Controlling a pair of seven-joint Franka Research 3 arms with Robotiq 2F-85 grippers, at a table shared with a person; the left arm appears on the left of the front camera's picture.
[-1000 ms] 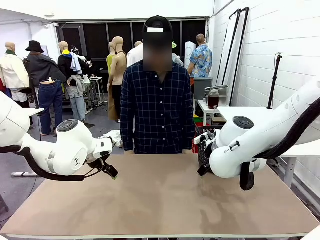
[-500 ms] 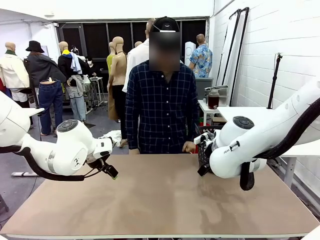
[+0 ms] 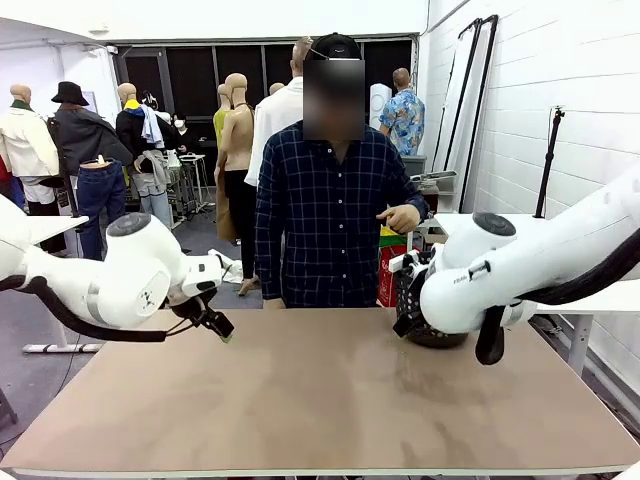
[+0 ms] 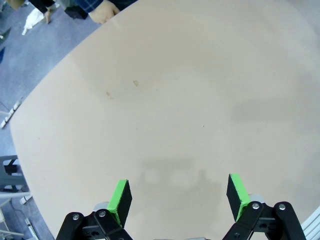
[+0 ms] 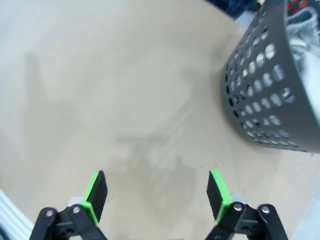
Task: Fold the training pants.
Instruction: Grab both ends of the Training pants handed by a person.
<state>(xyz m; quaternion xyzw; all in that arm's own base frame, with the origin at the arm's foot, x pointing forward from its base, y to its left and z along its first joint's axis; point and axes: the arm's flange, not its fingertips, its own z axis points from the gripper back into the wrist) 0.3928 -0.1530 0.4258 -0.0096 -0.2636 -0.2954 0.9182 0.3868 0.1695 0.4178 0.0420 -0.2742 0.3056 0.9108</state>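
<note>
The training pants [image 5: 299, 30] appeared as light grey cloth bunched inside the dark perforated basket [image 5: 265, 95], which stood at the far right of the tabletop [image 3: 320, 400]. The right end effector [image 5: 157, 192] hung released and empty over bare board, near the basket. The left end effector [image 4: 177, 192], also released, hovered above the far left. A person [image 3: 330, 220] stood at the far edge with one hand [image 3: 403, 217] raised.
</note>
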